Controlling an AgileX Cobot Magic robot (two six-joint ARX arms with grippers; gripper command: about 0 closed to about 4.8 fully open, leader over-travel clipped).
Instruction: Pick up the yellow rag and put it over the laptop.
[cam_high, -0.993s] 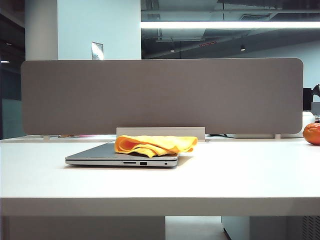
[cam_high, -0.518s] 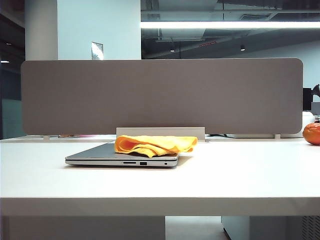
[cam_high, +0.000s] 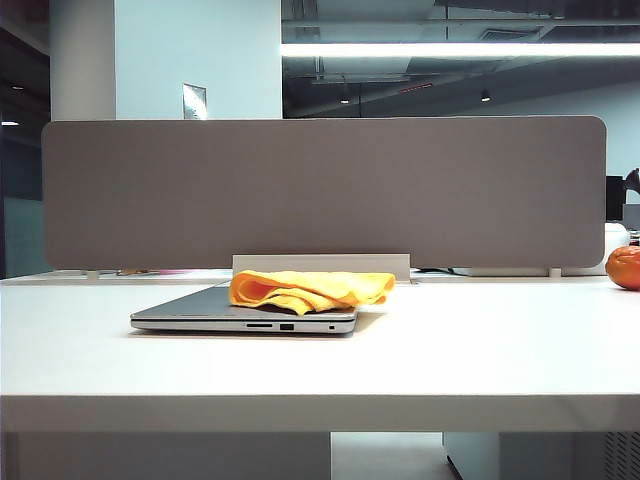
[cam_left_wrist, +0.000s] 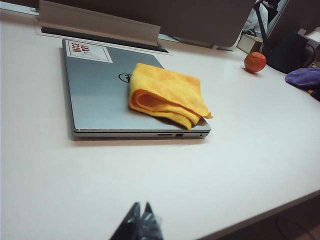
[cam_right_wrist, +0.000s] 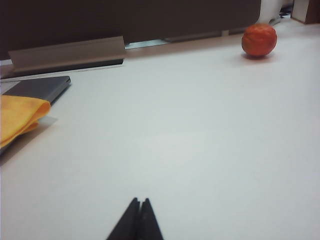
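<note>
Left wrist view first: the left gripper (cam_left_wrist: 140, 209) has its dark tips pressed together, holding nothing, hanging over bare white table (cam_left_wrist: 150, 170) well short of the laptop's port edge. Over on the other arm, the right gripper (cam_right_wrist: 139, 204) is pinched closed too, empty, above open tabletop well off to the laptop's side. Out from there, the laptop (cam_left_wrist: 95, 95) lies flat with its lid down, white sticker (cam_left_wrist: 89, 50) at a back corner. And there it is: the yellow rag (cam_left_wrist: 167, 93) sits folded on the lid, one corner just over the laptop's front corner. An orange fruit (cam_right_wrist: 259, 39) rests far beyond the laptop, by the grey divider (cam_high: 320, 190).
</note>
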